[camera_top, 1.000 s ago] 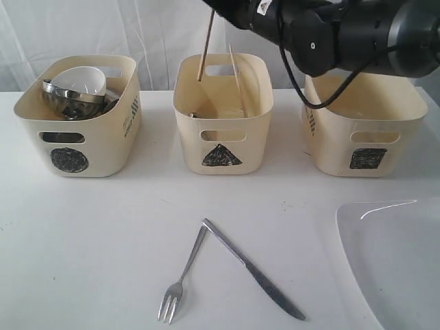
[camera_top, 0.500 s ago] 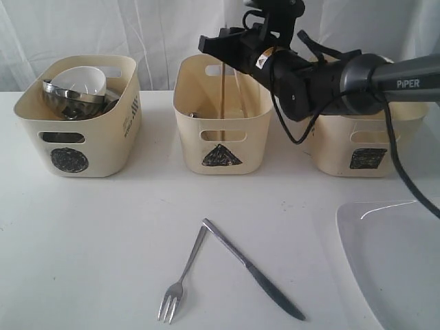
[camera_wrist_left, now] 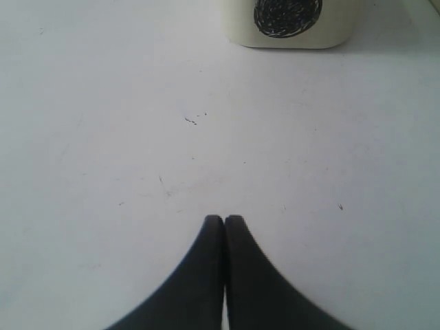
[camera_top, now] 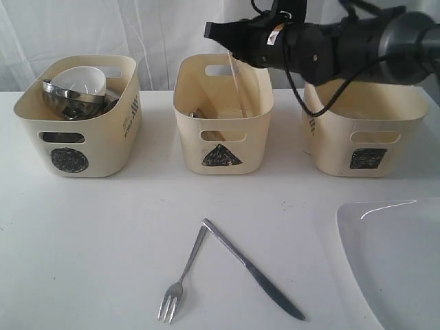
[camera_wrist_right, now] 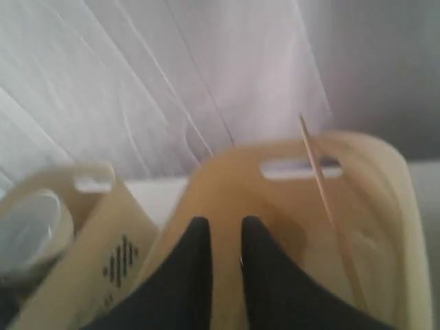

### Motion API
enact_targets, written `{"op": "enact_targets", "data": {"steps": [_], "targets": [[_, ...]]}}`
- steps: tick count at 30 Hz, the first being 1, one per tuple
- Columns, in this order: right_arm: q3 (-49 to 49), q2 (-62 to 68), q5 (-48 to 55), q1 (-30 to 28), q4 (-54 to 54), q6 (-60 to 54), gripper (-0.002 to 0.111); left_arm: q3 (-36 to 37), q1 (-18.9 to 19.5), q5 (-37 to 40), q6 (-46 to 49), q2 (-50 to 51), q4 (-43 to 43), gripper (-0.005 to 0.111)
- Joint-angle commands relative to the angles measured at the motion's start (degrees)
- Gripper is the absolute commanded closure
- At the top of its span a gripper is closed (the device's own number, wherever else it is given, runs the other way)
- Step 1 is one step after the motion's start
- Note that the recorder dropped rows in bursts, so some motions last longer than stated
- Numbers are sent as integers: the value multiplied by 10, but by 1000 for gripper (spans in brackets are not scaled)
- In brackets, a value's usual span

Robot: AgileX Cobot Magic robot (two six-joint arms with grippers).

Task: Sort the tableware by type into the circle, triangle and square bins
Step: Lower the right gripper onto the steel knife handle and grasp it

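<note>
My right gripper [camera_top: 209,31] [camera_wrist_right: 225,223] hovers open above the triangle bin [camera_top: 223,148] [camera_wrist_right: 385,161], nothing between its fingers. One wooden chopstick [camera_top: 238,84] [camera_wrist_right: 328,203] leans against the far wall inside that bin. The fork [camera_top: 180,278] and knife [camera_top: 253,269] lie on the table in front, handle ends touching. The circle bin [camera_top: 75,151] [camera_wrist_left: 289,27] holds the steel bowl [camera_top: 69,102] and small white bowl [camera_top: 82,79]. A large clear plastic tray sits at the front right. My left gripper [camera_wrist_left: 224,218] is shut and empty above bare table, near the circle bin.
The square bin [camera_top: 364,137] stands at the right, partly behind my right arm [camera_top: 344,45]. White curtains hang behind the three bins. A small steel piece [camera_top: 196,113] shows inside the triangle bin.
The chopstick my right gripper held upright over the triangle bin has been let go and dropped inside. The right arm swung and now sits level above the bin.
</note>
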Motion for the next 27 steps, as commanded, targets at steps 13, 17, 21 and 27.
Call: {"op": "enact_targets", "data": {"steps": [13, 17, 21, 27], "targets": [[4, -31, 576, 77, 77, -309, 107, 4, 1, 5, 2, -2, -3, 107], [4, -9, 576, 99, 78, -341, 93, 4, 1, 5, 2, -2, -3, 107], [4, 20, 567, 109, 76, -341, 72, 4, 1, 5, 2, -2, -3, 107], [4, 73, 558, 109, 69, -341, 63, 4, 1, 5, 2, -2, -3, 107]]}}
